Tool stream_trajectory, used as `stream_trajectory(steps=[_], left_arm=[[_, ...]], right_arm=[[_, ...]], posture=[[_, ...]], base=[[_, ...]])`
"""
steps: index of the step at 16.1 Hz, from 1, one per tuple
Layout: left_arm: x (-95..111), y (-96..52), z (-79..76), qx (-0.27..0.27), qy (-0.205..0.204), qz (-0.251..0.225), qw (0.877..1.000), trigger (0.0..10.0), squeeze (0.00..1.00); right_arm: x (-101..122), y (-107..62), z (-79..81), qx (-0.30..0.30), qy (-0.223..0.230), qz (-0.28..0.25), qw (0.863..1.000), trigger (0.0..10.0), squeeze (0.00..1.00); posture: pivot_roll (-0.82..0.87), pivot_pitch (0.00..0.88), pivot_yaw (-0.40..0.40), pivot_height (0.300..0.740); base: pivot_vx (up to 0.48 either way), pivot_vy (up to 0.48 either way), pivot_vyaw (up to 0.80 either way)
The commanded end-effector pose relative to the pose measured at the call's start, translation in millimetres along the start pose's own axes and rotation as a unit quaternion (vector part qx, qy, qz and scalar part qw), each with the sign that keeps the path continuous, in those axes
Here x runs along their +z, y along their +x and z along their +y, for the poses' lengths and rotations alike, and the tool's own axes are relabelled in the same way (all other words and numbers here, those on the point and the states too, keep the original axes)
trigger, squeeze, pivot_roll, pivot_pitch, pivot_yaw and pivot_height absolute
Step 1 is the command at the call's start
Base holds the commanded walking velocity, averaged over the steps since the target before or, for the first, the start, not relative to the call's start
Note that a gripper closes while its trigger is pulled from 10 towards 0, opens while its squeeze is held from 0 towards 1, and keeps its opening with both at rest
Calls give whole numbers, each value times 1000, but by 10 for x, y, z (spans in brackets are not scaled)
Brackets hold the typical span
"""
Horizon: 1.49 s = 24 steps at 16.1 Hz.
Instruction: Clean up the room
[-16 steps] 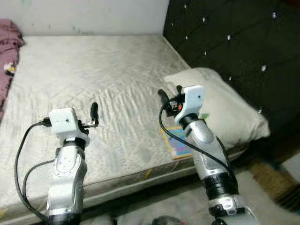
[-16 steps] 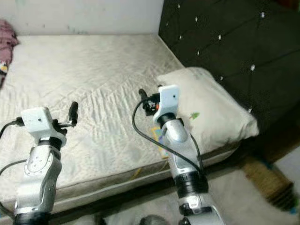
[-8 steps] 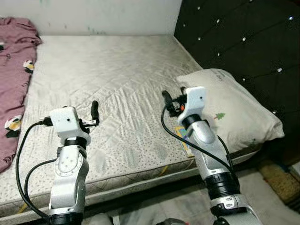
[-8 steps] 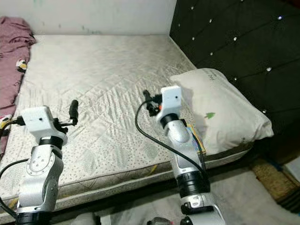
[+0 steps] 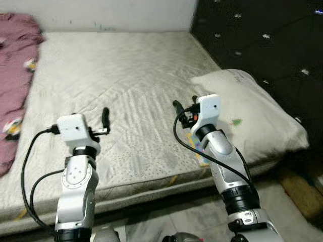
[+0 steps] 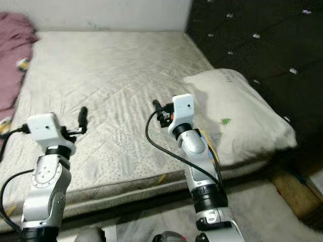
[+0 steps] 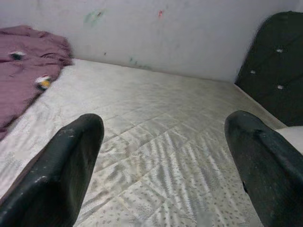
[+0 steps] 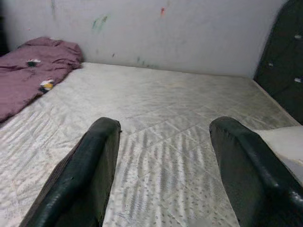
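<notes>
A bare quilted mattress (image 5: 126,70) lies in front of me. A maroon blanket (image 5: 12,70) is bunched along its left side, with a white pillow (image 5: 257,113) at its right end. A colourful book (image 5: 200,151) lies at the near edge beside the pillow, partly hidden by my right arm. My left gripper (image 5: 105,118) hovers open over the near left part of the mattress, holding nothing. My right gripper (image 5: 184,105) is open too, above the mattress just left of the pillow. In the wrist views both pairs of fingers (image 7: 61,175) (image 8: 83,179) stand wide apart over the sheet.
A black tufted headboard (image 5: 272,35) rises behind the pillow on the right. A pale wall (image 7: 156,33) runs along the far side of the bed. A floor with a woven mat (image 5: 303,186) lies beyond the bed's right corner.
The whole picture has shifted as the camera moved, bringing more of the blanket into sight on the left. Both arms keep the same raised pose, with fingers open throughout.
</notes>
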<state>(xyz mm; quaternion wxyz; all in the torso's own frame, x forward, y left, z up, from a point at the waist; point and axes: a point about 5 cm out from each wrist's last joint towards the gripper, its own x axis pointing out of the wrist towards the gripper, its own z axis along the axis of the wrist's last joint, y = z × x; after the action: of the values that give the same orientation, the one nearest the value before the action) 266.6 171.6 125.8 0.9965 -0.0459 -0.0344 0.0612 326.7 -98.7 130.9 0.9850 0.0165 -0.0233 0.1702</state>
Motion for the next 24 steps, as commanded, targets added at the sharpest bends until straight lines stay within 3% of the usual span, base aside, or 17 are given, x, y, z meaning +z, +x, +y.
stream_trajectory(steps=[1,24], left_arm=[[4,4,-2,1,-1,2,1000,10000,0],[3,19,-15,-3,-16,5,1000,10000,0]], right_arm=[[60,6,-7,-2,-7,-13,1000,10000,0],[55,8,-3,7,3,-15,1000,10000,0]], posture=[[-11,0,-97,740],[-13,0,-96,740]], base=[[0,0,800],[0,469,0]])
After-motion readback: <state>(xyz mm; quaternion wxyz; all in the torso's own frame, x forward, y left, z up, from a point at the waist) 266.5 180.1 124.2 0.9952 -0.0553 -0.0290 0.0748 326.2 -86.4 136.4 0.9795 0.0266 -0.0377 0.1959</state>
